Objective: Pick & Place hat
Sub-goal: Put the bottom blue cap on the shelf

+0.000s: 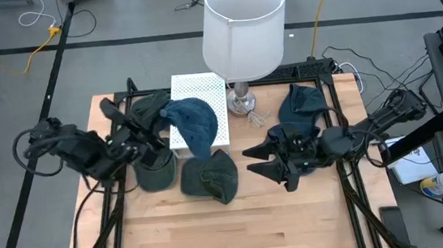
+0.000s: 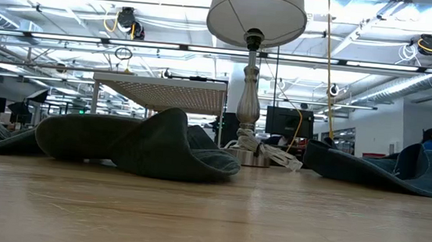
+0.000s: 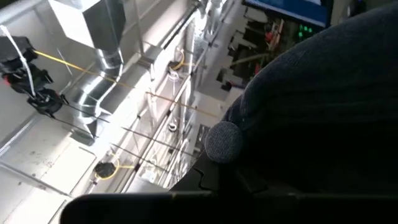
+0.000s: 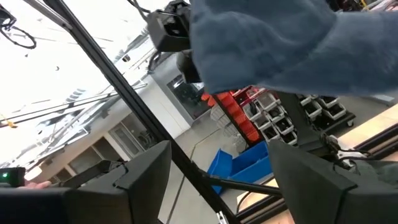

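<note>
Your left gripper sits at the left middle of the table, up against a blue hat that hangs in the air high above the white perforated stand. In the left wrist view dark fabric fills the frame right at the fingers, so the gripper is probably pinching the hat, with its fingers together. Check that grip first: if the cloth slides when you move the arm, stop and regrip deeper into the fabric rather than on a thin edge.

Keep the hat hanging free of the stand, so you don't drag the stand or tip it. Keep away from the lamp just behind; its shade overhangs the far part of the stand, and its cord lies loose near the base.

Your right gripper hovers right of centre with its fingers spread apart and nothing between them. Hold it there, clear of the left arm's path. Other hats lie close by: a dark one near the middle, another below the left gripper, and one at the far right. Don't snag them as you carry yours across.
</note>
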Robot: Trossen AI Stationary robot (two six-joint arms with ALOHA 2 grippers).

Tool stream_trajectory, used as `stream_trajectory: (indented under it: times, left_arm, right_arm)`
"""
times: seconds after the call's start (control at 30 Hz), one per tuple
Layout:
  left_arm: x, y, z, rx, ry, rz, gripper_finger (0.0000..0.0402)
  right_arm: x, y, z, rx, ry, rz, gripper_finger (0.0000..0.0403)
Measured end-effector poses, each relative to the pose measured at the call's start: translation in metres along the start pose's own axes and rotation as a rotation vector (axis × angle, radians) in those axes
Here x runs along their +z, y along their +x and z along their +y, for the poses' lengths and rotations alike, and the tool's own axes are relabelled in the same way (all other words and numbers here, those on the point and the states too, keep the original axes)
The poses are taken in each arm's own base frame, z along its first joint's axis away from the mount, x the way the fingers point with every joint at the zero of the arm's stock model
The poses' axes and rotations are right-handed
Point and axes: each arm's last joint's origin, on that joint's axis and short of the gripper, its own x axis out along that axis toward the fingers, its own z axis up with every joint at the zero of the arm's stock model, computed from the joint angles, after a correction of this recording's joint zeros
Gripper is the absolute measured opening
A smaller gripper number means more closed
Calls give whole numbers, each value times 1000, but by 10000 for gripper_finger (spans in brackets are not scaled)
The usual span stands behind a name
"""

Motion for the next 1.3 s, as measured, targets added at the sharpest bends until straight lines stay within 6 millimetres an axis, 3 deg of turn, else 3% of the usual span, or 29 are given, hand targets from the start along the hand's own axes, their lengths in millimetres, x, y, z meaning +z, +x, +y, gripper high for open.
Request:
stream_trajectory:
  times: [0.37,0.83,0.97,1.3]
  left_arm:
    - [-26,19,-3,-47,153,116,2]
    - [-94,39,37,63,167,356,2]
    - [-114,52,32,43,194,393,2]
    - [-165,86,8,-81,73,424,2]
  right_arm:
    - [2,-1,1,4,5,-4,265]
    - [2,-1,2,47,-19,21,263]
    - [2,-1,2,47,-48,19,263]
    - [2,-1,2,47,-72,19,261]
